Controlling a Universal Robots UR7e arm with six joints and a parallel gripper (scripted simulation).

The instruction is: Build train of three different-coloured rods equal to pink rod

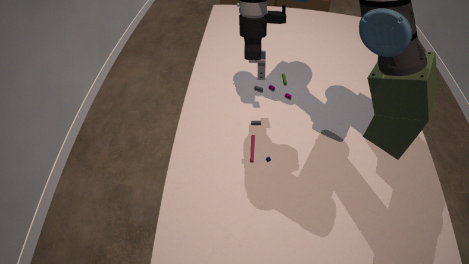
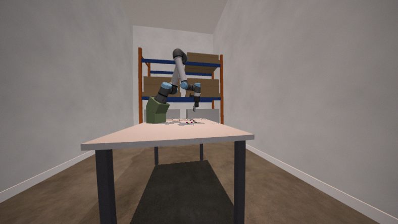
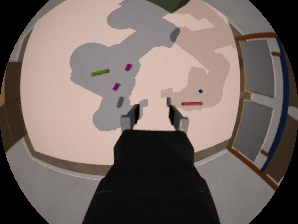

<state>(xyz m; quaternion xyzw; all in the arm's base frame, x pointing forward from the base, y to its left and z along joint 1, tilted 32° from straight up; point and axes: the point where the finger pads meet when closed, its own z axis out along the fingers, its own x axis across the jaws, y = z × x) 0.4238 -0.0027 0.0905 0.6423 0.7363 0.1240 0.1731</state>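
My gripper (image 1: 260,74) (image 2: 194,109) (image 3: 154,110) is open and empty, high above the table. A pink rod (image 1: 252,148) (image 3: 192,104) lies flat, with a blue rod (image 1: 268,159) (image 3: 200,91) beside it, apart. One grey rod (image 1: 256,122) (image 3: 169,101) lies crosswise off the pink rod's end, with a gap. Another grey rod (image 1: 258,88) (image 3: 120,102) lies farther back, near a magenta rod (image 1: 271,87) (image 3: 116,86). A second magenta rod (image 1: 288,96) (image 3: 128,67) and a lime rod (image 1: 284,78) (image 3: 100,73) lie apart from them. No rods touch.
The green robot base (image 1: 402,94) (image 2: 155,112) stands on the table (image 1: 203,196) (image 2: 172,133), right of the rods in the top view. Arm shadows fall over the rods. A shelf rack (image 2: 140,83) with boxes stands behind the table.
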